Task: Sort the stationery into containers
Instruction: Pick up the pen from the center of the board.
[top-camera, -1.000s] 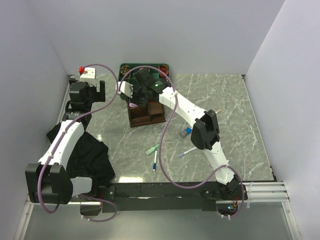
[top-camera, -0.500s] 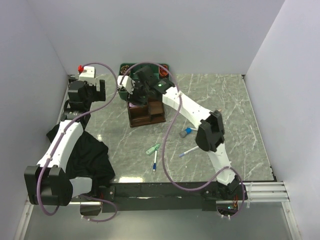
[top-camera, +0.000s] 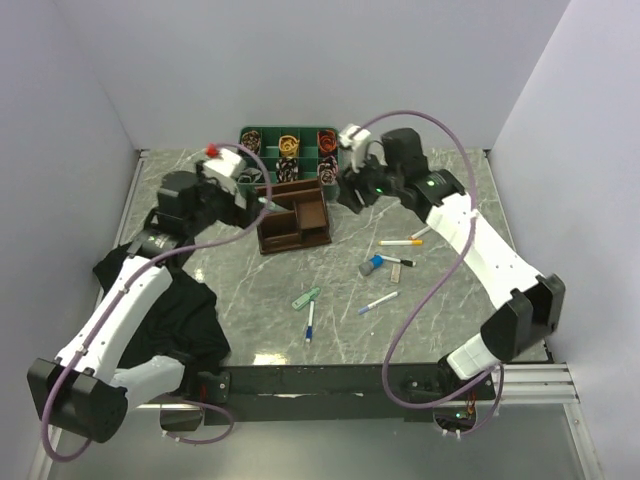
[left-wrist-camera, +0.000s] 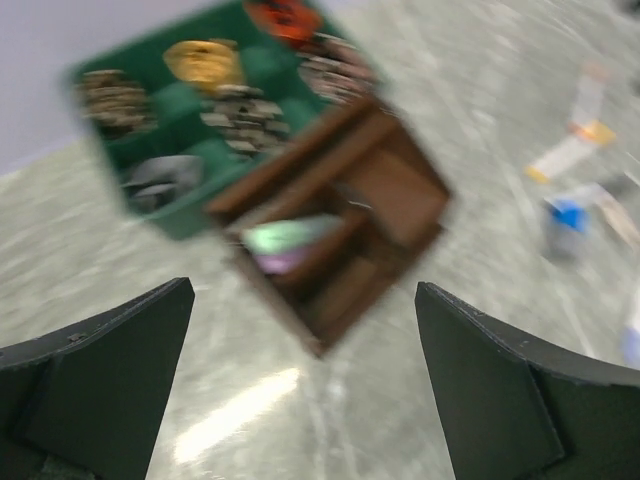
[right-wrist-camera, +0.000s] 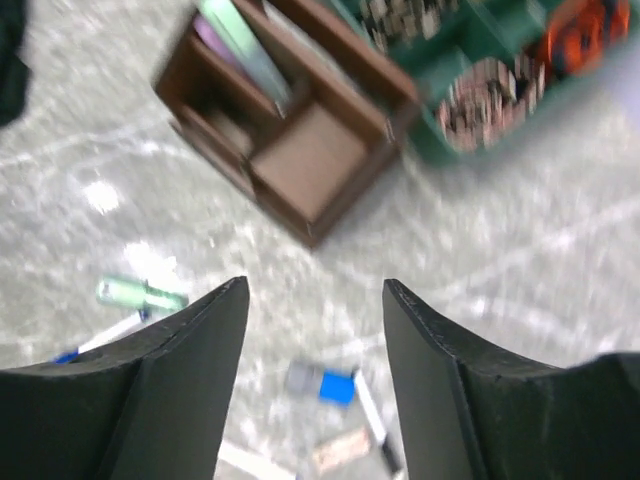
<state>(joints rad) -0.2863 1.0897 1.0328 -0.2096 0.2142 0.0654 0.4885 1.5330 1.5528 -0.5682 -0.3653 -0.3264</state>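
Note:
The dark brown organiser (top-camera: 293, 216) stands at the table's middle rear, with a lilac flat bar (left-wrist-camera: 285, 240) lying in one compartment. My left gripper (top-camera: 258, 204) hovers at its left side, open and empty (left-wrist-camera: 303, 300). My right gripper (top-camera: 349, 190) hangs just right of the organiser, open with nothing between its fingers (right-wrist-camera: 315, 287). Loose on the marble lie a grey-blue cylinder (top-camera: 372, 266) (right-wrist-camera: 322, 383), a yellow-tipped white pen (top-camera: 400, 242), a black-tipped pen (top-camera: 399, 261), a blue-tipped pen (top-camera: 378, 302), a mint-green clip (top-camera: 306, 298) (right-wrist-camera: 140, 294) and a blue pen (top-camera: 310, 325).
A green tray (top-camera: 262, 135) of small compartments filled with coiled items sits right behind the organiser. A black cloth (top-camera: 175, 310) lies under the left arm at the left edge. White walls close in the table on three sides.
My right arm has lifted off the organiser and swung out to its right, jaws wider than before. My left arm has swung in from the left rear to the organiser's side.

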